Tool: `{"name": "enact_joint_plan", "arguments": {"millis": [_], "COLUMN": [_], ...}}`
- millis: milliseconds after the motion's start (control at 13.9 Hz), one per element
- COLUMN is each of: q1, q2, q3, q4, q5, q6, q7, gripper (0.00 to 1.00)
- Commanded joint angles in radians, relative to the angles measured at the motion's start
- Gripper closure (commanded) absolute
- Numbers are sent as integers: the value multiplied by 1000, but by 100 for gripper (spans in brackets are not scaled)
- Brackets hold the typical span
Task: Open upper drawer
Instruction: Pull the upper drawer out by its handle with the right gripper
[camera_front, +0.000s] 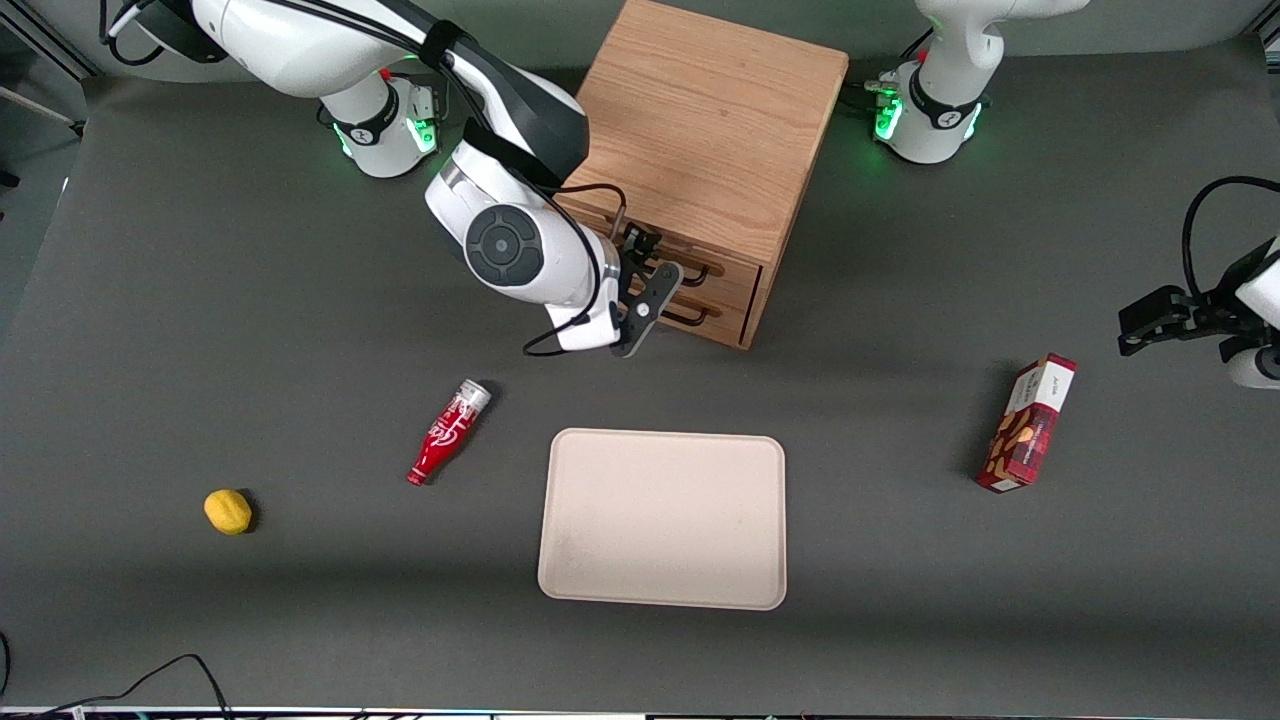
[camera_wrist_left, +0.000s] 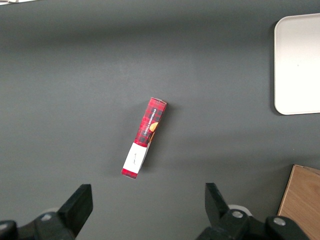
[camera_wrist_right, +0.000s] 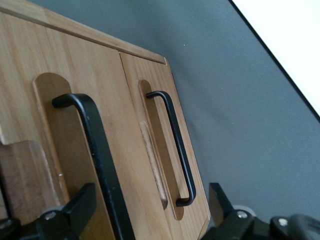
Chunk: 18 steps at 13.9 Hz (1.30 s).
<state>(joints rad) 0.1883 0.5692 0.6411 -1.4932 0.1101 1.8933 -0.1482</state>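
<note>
**Gripper at the upper drawer's handle**

The gripper (camera_wrist_right: 147, 212) is hovering right in front of the upper drawer (camera_wrist_right: 65, 135), its fingers (camera_wrist_right: 75, 207) spread wide to either side of the drawer's black bar handle (camera_wrist_right: 97, 155) without touching it. The drawer is sitting flush in the wooden cabinet (camera_front: 705, 150), above the lower drawer (camera_wrist_right: 165, 150), farther from the front camera than the tray (camera_front: 663, 518)

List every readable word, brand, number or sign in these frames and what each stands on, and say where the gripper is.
red bottle: white script lettering, too blurred to read.
red box: print on its white end panel and red side, too small to read.
cabinet, tray, yellow object: no text.
gripper: in front of the upper drawer, fingers open around its handle.
</note>
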Motion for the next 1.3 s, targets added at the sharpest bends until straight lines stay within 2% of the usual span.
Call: {"name": "enact_joint_plan", "arguments": {"millis": [0, 360, 1224], "q1": [2, -12, -16], "q2": [21, 67, 182], "q3": [9, 0, -55], "q4": [2, 57, 273], "q5": [-45, -78, -95], "q6": [21, 20, -34], "q7": [29, 32, 19], "gripper": [0, 0, 0]}}
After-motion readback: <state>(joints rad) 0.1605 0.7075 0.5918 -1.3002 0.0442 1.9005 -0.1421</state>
